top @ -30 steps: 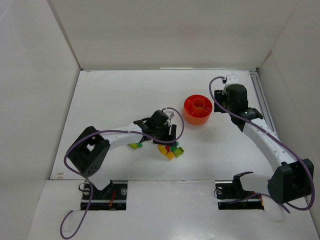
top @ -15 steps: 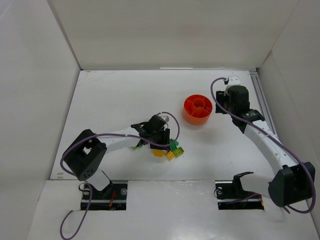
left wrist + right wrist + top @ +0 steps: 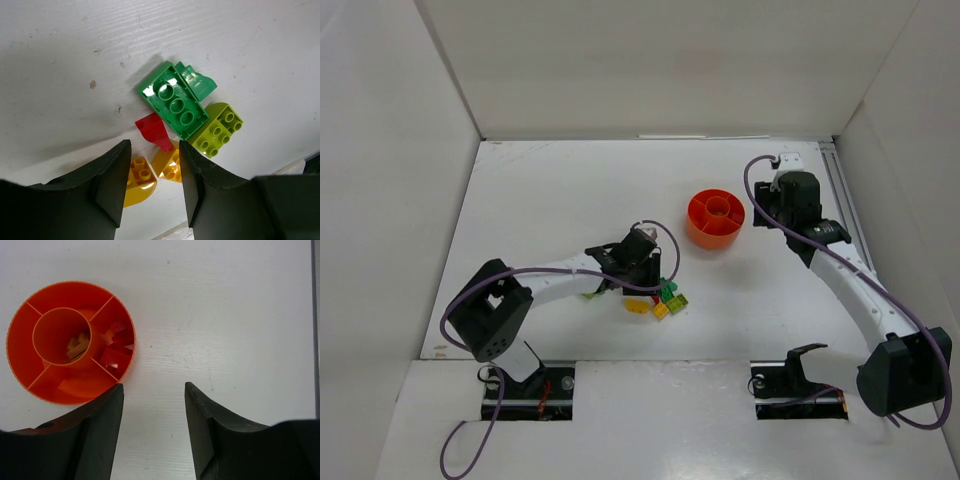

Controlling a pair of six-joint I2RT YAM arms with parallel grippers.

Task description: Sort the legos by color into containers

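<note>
Loose legos lie in a pile (image 3: pixel 660 300) near the table's front. The left wrist view shows a green brick (image 3: pixel 172 102), a lime brick (image 3: pixel 217 130), a red piece (image 3: pixel 155 132) and two yellow bricks (image 3: pixel 137 177) (image 3: pixel 170 165). My left gripper (image 3: pixel 154 142) (image 3: pixel 645 278) hangs low over the pile, jaws part open. The yellow bricks show in the gap, and nothing is clamped. The orange dish (image 3: pixel 20 340) (image 3: pixel 716 220) holds red bricks (image 3: pixel 116 347) in one compartment and a yellowish piece (image 3: pixel 77 345) in its central cup. My right gripper (image 3: pixel 153 385) (image 3: pixel 775 200) stands open over bare table just right of the dish.
One more small lime brick (image 3: pixel 592 293) lies half under the left forearm. White walls (image 3: pixel 420 200) close in the table on three sides. A rail (image 3: pixel 842 195) runs along the right edge.
The left gripper has dropped onto the lego pile and its jaws have narrowed. The right gripper has barely shifted beside the dish.
</note>
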